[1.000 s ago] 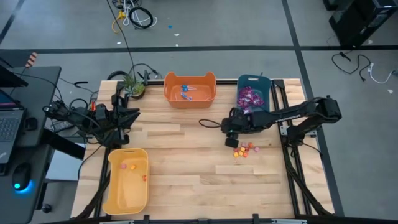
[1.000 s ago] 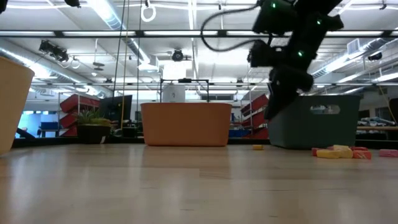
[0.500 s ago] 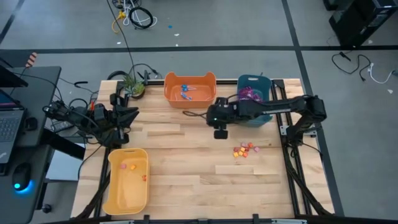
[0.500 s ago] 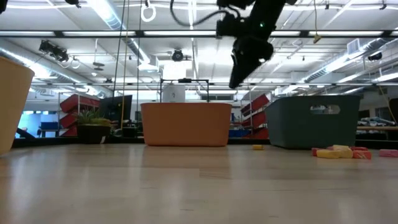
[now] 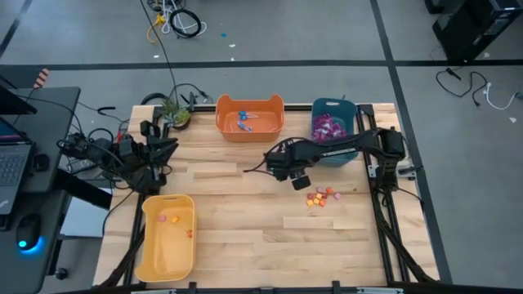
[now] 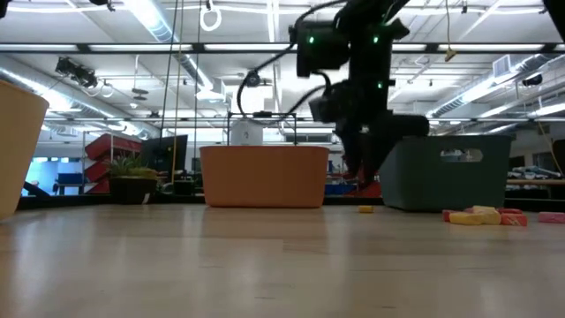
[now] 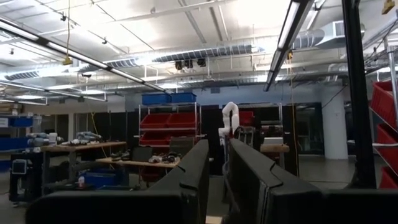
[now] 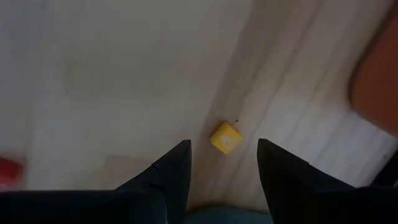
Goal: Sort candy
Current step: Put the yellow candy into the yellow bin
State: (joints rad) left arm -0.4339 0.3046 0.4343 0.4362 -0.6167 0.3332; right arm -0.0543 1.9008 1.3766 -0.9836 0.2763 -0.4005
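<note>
right gripper: held above mid-tabletop, fingers apart, nothing clamped; a yellow piece is seen on the wood between them
left gripper: parked at left edge, fingers slightly apart, nothing held
loose pieces: clustered toward right edge
purple packets: in teal bin, far edge
lollipops: in orange bin, far edge
yellow bin: near-left corner, few pieces inside

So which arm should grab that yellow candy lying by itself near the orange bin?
The right. Its gripper hangs over the yellow candy with jaws open and the piece between them. The left gripper waits at the table's far left edge, away from it.
</note>
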